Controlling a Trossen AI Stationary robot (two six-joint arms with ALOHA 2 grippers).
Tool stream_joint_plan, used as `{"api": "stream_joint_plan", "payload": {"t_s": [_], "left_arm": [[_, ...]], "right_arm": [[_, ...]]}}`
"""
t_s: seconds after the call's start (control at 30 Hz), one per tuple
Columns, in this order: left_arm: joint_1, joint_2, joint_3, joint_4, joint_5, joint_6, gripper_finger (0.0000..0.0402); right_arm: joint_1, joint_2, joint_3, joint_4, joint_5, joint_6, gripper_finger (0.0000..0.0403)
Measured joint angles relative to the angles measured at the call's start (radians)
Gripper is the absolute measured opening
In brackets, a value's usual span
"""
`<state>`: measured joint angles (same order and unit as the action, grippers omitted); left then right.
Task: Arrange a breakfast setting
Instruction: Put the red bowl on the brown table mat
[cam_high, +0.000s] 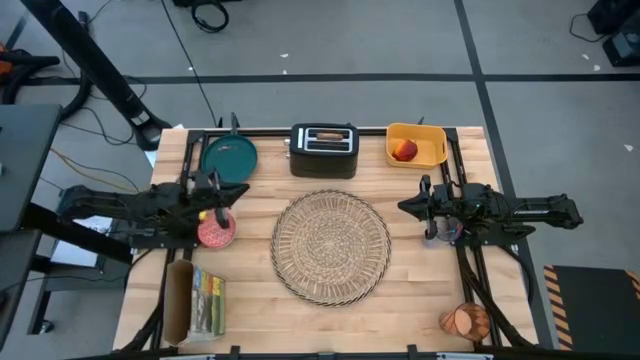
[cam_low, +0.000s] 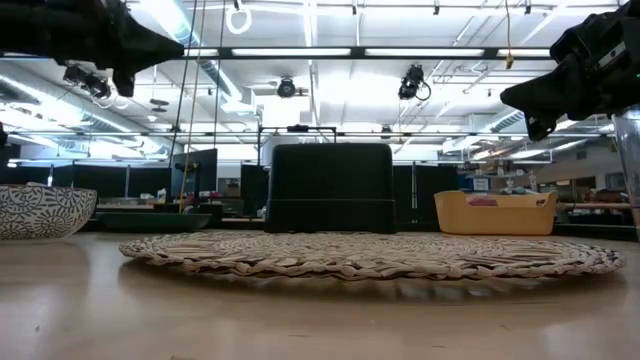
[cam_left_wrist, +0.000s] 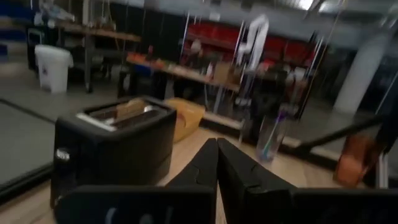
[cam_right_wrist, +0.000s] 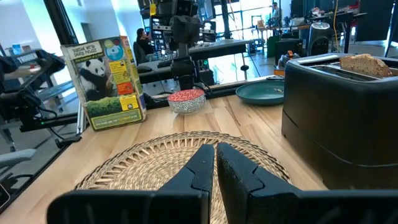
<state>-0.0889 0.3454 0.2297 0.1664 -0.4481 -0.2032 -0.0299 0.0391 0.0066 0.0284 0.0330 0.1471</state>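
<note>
The round woven placemat (cam_high: 330, 245) lies in the middle of the table. At the far edge stand the dark teal plate (cam_high: 228, 157), the black toaster (cam_high: 323, 150) with a toast slice (cam_right_wrist: 364, 64) in its slot, and the yellow bin (cam_high: 415, 145) holding the red fruit (cam_high: 405, 150). The small patterned bowl (cam_high: 215, 230) sits at the left, below my left arm. The orange tumbler (cam_high: 465, 322) is at the near right corner. My left gripper (cam_high: 243, 190) and my right gripper (cam_high: 403, 207) hover shut above the table, holding nothing.
A cereal box (cam_high: 195, 300) with a panda picture lies near the front left corner. A clear cup (cam_left_wrist: 270, 134) with a thin blue utensil in it stands under my right arm. Bare wood lies in front of the placemat.
</note>
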Motion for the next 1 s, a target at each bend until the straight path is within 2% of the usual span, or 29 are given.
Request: {"api": "stream_joint_plan", "payload": {"t_s": [0.23, 0.37, 0.5, 0.67, 0.77, 0.87, 1.0], "left_arm": [[-0.066, 0.279, 0.209, -0.26, -0.09, -0.147, 0.0005], [-0.147, 0.434, 0.362, -0.452, -0.082, -0.237, 0.0004], [-0.238, 0.559, 0.527, -0.71, -0.072, -0.383, 0.0009], [-0.318, 0.667, 0.717, -0.984, 0.042, -0.493, 0.0017], [-0.335, 0.711, 0.799, -1.086, 0.054, -0.584, 0.0027], [-0.327, 0.739, 0.835, -1.179, 0.07, -0.681, 0.0049], [-0.299, 0.76, 0.819, -1.287, 0.157, -0.808, 0.0095]], "right_arm": [[0.0, 0.0, 0.0, 0.0, 0.0, 0.0, 0.003], [0.0, 0.0, 0.0, 0.0, 0.0, 0.0, 0.003], [0.0, 0.0, 0.0, 0.0, 0.0, 0.0, 0.003], [0.0, 0.0, 0.0, 0.0, 0.0, 0.0, 0.003], [0.0, 0.0, 0.0, 0.0, 0.0, 0.0, 0.003], [0.0, 0.0, 0.0, 0.0, 0.0, 0.0, 0.003], [0.0, 0.0, 0.0, 0.0, 0.0, 0.0, 0.003]]}}
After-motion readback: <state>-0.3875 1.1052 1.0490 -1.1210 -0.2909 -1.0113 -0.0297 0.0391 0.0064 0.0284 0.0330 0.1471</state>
